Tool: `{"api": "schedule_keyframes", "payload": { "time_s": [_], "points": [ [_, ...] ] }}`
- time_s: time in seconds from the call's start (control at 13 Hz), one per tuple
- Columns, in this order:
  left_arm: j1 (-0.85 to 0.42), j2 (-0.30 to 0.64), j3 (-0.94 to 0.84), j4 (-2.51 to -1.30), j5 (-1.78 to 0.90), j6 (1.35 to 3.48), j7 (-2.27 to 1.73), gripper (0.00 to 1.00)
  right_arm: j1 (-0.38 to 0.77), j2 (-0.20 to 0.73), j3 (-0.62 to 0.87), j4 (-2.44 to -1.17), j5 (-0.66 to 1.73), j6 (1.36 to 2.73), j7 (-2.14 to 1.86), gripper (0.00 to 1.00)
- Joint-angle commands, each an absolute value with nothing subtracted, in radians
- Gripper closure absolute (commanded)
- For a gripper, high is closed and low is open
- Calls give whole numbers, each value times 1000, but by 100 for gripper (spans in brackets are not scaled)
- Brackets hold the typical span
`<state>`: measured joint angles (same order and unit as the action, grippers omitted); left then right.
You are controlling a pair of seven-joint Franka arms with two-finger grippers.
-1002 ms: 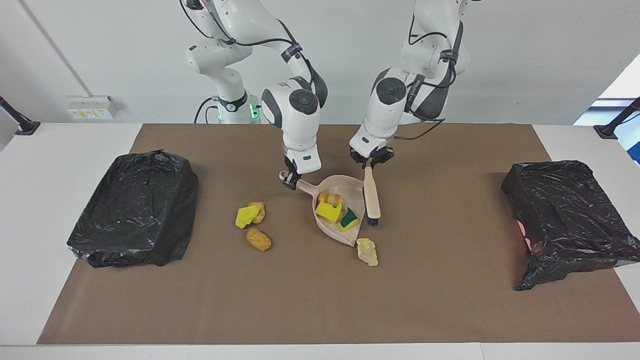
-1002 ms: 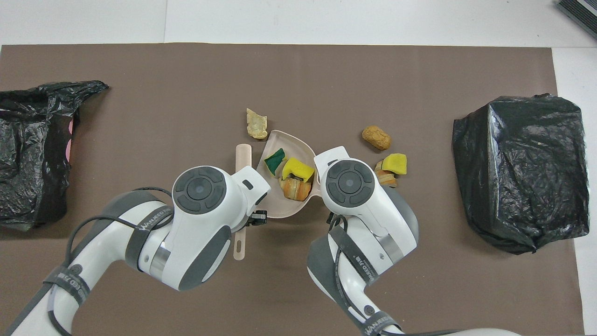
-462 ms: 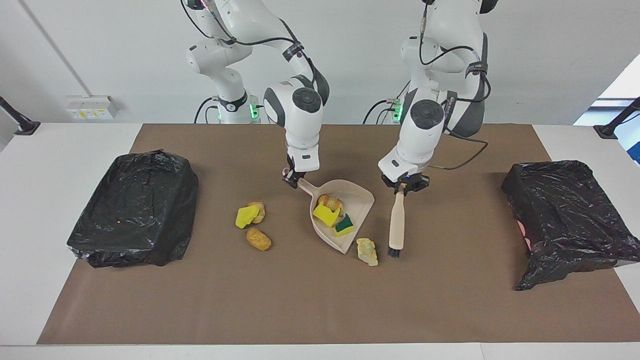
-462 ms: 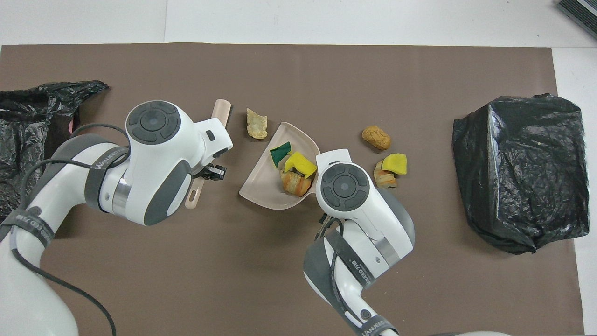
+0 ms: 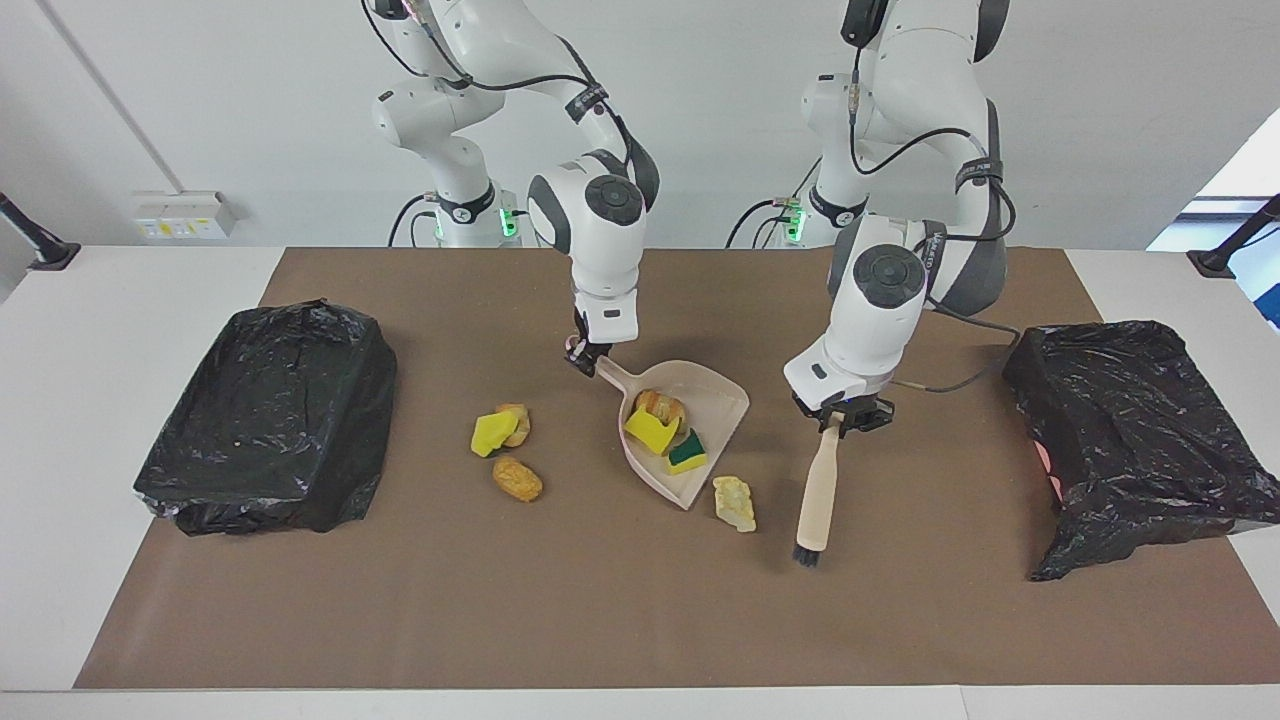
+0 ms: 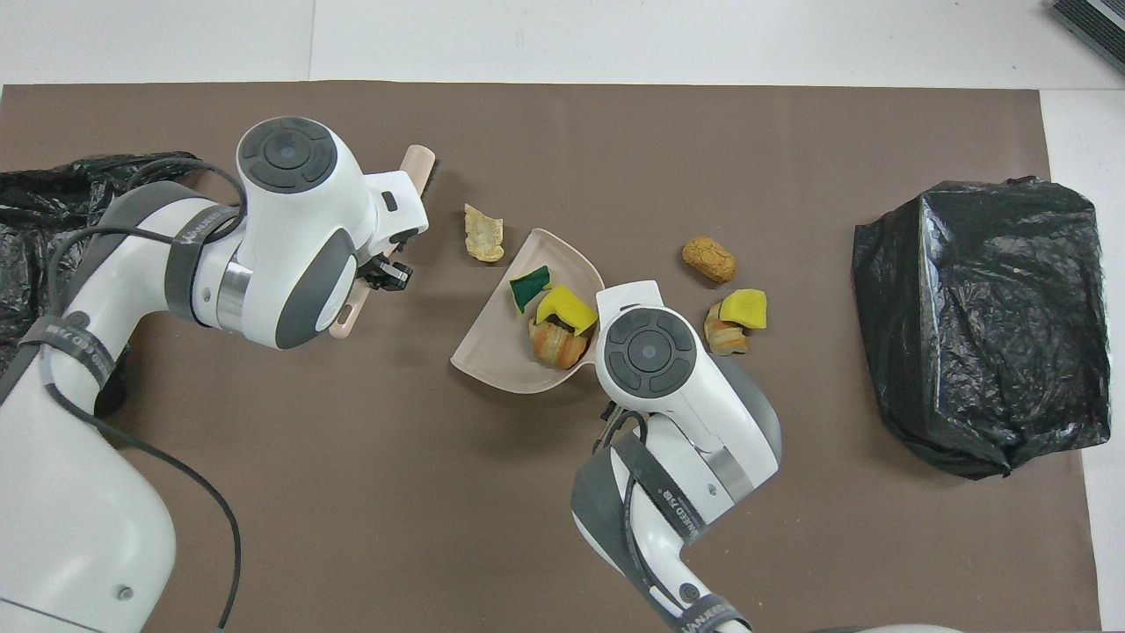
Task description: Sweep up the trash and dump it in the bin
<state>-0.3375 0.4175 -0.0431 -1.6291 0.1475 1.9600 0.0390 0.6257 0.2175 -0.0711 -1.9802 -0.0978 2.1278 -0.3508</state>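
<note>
My right gripper [image 5: 585, 360] is shut on the handle of the beige dustpan [image 5: 712, 392], whose lip rests on the mat; the wrist hides the gripper in the overhead view. The pan [image 6: 489, 355] holds a yellow sponge piece [image 5: 648, 428], a green-backed piece [image 5: 686, 452] and a bread chunk [image 5: 660, 404]. A pale scrap [image 5: 734, 502] lies just off the pan's lip. A yellow sponge piece [image 5: 492, 434], a bread bit [image 5: 517, 420] and a tan chunk [image 5: 517, 479] lie toward the right arm's end. My left gripper [image 5: 838, 420] is shut on a wooden brush [image 5: 820, 490], bristles down beside the pale scrap.
Two bins lined with black bags stand on the brown mat, one at the right arm's end [image 5: 270, 410] and one at the left arm's end [image 5: 1130, 430]. White table surface [image 5: 60, 450] borders the mat.
My left gripper has carried the brush from beside the pan toward the left arm's end and farther from the robots. The dustpan has turned slightly with its load inside.
</note>
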Motion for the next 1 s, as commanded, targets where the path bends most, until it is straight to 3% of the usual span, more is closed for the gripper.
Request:
{"api": "schedule_keyframes", "payload": {
  "time_s": [0.0,0.31,0.92],
  "points": [
    [-388,509,-48,-1534,218,1914,46,100,623,193,-66,-2000,-101,2129,-311,100],
    [-437,489,-49,-1551,216,1849,92,100,623,193,-64,-2000,-101,2129,-310,100],
    [-506,295,-60,-1709,78,1770,212,100,621,193,-66,-2000,-100,2128,-311,100]
  ]
}}
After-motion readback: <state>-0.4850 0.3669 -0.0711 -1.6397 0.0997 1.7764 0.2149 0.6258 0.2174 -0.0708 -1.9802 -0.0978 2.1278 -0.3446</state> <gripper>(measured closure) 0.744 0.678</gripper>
